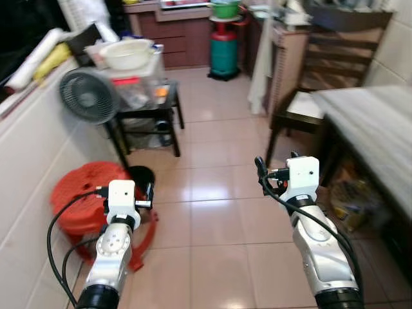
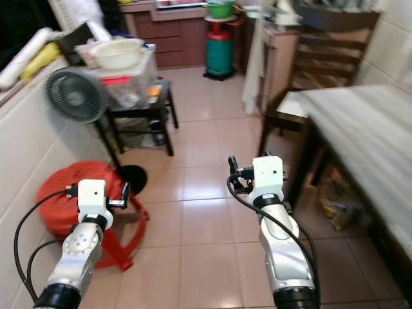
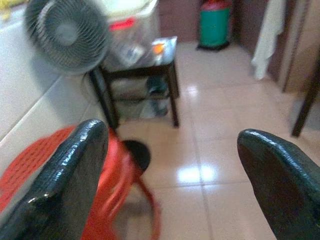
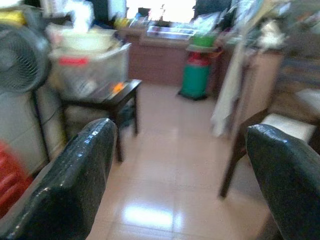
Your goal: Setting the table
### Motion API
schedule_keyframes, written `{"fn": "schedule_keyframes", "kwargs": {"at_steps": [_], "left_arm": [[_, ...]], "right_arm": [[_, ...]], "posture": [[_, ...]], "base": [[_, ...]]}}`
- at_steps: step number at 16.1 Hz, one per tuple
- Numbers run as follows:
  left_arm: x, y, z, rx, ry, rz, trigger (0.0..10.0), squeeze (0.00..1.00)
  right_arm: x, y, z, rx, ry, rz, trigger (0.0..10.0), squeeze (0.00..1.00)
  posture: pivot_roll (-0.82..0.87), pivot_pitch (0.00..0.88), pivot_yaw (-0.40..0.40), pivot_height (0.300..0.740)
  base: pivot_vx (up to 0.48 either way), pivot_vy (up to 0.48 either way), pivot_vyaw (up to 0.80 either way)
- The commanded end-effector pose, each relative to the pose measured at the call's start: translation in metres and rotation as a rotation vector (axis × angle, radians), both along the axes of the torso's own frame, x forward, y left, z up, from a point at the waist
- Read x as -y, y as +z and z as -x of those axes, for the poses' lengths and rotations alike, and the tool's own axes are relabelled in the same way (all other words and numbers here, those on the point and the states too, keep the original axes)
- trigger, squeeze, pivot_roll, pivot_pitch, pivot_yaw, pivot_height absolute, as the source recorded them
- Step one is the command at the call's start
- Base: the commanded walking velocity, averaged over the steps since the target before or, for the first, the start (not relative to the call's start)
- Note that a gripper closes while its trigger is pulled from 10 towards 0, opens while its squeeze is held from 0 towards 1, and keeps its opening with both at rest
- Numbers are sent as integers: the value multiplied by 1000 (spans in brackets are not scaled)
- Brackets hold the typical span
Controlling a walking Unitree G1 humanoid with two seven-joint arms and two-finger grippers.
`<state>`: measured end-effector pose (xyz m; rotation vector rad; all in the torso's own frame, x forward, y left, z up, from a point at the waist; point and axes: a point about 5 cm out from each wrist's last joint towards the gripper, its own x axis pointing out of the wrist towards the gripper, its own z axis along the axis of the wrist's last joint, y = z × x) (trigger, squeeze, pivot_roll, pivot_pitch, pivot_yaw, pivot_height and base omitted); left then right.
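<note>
while both arms reach forward over the tiled floor (image 1: 212,212), neither gripper holds anything. the left gripper (image 3: 170,185) hangs above the red plastic stool (image 1: 84,193), its two black fingers (image 3: 65,185) spread wide apart with part of the stool and floor between them. the right gripper (image 4: 180,190) hovers over bare tiles just left of the dining table (image 1: 380,129), its fingers (image 4: 75,185) likewise spread and empty. the table's pale marbled top runs along the robot's right, with a dark wooden chair (image 1: 309,96) at its far end. to the left stand a grey fan (image 1: 89,96) and a small black side table (image 1: 151,109) carrying a clear storage box topped by a cream basin (image 1: 129,53). farther back, a green gas cylinder (image 1: 224,55) stands by the cabinets.
</note>
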<state>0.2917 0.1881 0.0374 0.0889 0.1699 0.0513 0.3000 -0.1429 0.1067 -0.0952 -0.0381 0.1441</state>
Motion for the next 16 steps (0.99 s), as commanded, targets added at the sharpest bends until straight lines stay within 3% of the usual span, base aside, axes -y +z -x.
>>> {"fn": "schedule_keyframes", "kwargs": {"at_steps": [1,3,6,8,11,13,16], "left_arm": [[-1,-9,2,-53,-13,-2,10000,0],[2,-22,7,-116,-19,-16,10000,0],[7,-36,14,-184,-44,-13,10000,0],[12,-61,32,-315,-101,6,10000,0],[15,-74,44,-403,-126,-2,10000,0],[13,-95,68,-553,-151,-70,10000,0],[6,-104,80,-643,-126,-71,10000,0]], "right_arm": [[0,-15,2,-57,18,21,10000,0],[10,-37,5,-141,-11,-8,10000,0],[20,-62,9,-240,-47,-11,10000,0],[31,-97,17,-394,-82,-18,10000,0],[35,-115,26,-491,-97,-8,10000,0],[36,-145,52,-669,-103,53,10000,0],[37,-161,69,-766,-110,69,10000,0]], "posture": [[-176,0,74,740],[-175,0,72,740],[-171,0,67,740],[-165,0,55,740],[-158,0,46,740],[-160,0,40,740],[-170,0,42,740]], "base": [[0,480,0],[0,480,0],[0,0,0],[0,0,0],[0,0,0],[0,0,0],[0,0,0]]}}
